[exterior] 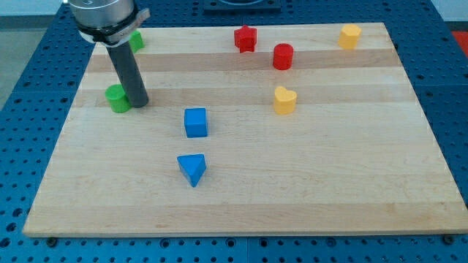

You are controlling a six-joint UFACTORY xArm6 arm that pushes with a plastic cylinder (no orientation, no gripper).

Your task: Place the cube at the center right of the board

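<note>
The blue cube (196, 122) sits left of the board's middle. My tip (139, 104) rests on the board at the upper left, touching or just right of a green block (117, 98). The cube lies to the lower right of my tip, well apart from it. A blue triangular block (192, 169) lies below the cube.
A red star block (246, 38) and a red cylinder (283, 56) sit near the view's top middle. A yellow heart block (284, 100) is right of centre. A yellow block (350, 36) is at the top right. Another green block (136, 41) is partly hidden behind the rod. The wooden board (329, 175) lies on a blue pegged table.
</note>
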